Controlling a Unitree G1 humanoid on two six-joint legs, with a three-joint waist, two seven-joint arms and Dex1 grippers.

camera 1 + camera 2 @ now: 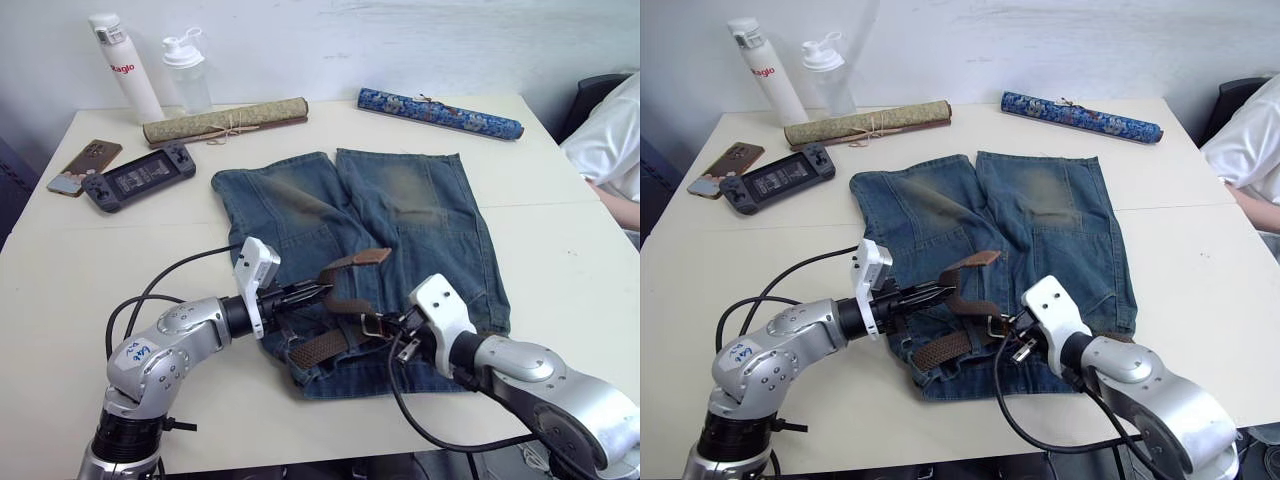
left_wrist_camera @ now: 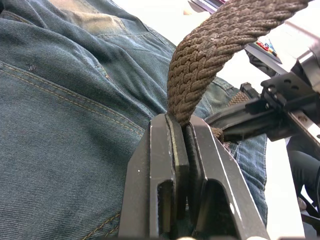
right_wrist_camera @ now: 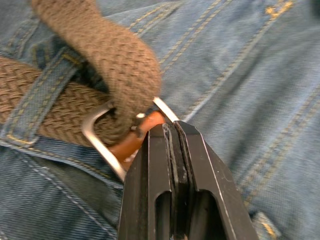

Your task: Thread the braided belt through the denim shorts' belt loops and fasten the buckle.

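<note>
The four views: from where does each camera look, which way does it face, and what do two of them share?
Left eye view: on the head, facing forward and down at the table; both arms show.
Right eye view: beside it, same scene.
Left wrist view: along the left end effector, shut on the braided belt.
Right wrist view: along the right end effector, shut at the buckle.
Shared: both wrist views show the belt on the denim shorts.

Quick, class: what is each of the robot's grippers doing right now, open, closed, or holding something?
Left gripper: closed on the braided belt.
Right gripper: closed at the buckle, apparently pinching it.
</note>
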